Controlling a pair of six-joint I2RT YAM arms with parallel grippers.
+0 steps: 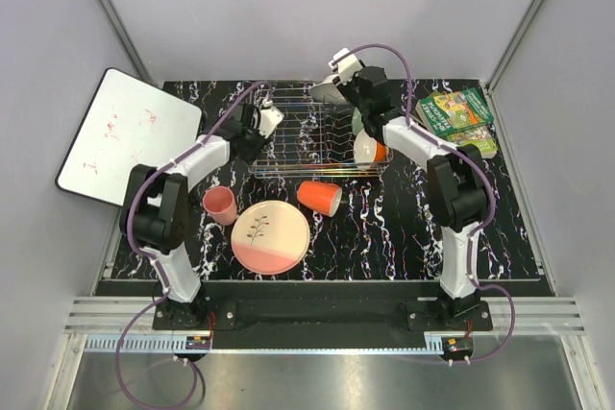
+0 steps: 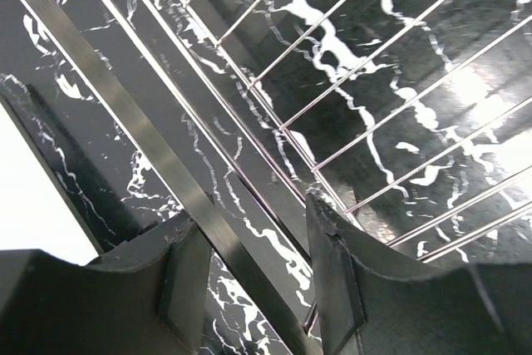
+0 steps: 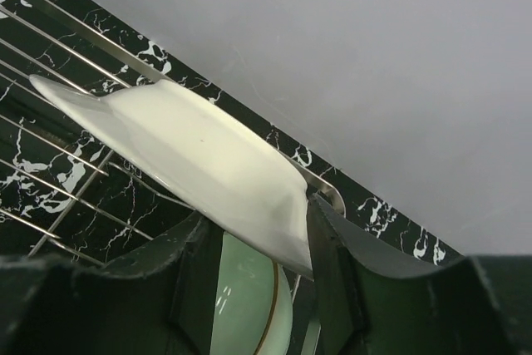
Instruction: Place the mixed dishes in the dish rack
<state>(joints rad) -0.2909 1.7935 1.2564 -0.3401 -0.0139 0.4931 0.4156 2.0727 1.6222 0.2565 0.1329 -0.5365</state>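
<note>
The dish rack (image 1: 307, 141) stands at the back middle of the table. The orange-and-white bowl (image 1: 370, 149) and the pale green bowl (image 1: 358, 124) sit in its right end. My right gripper (image 1: 343, 84) is over the rack's back rim, shut on the white plate (image 1: 327, 91). In the right wrist view the tilted plate (image 3: 191, 155) touches both fingers, above the green bowl (image 3: 249, 305). My left gripper (image 1: 261, 124) is part shut at the rack's left end, its jaws astride the rim bar (image 2: 166, 155). The orange mug (image 1: 319, 197) lies on its side. The pink cup (image 1: 220, 205) and pink plate (image 1: 271, 237) are in front.
A whiteboard (image 1: 125, 136) lies at the left edge, overhanging the table. Green-covered books (image 1: 459, 117) lie at the back right. Grey walls close in the back and both sides.
</note>
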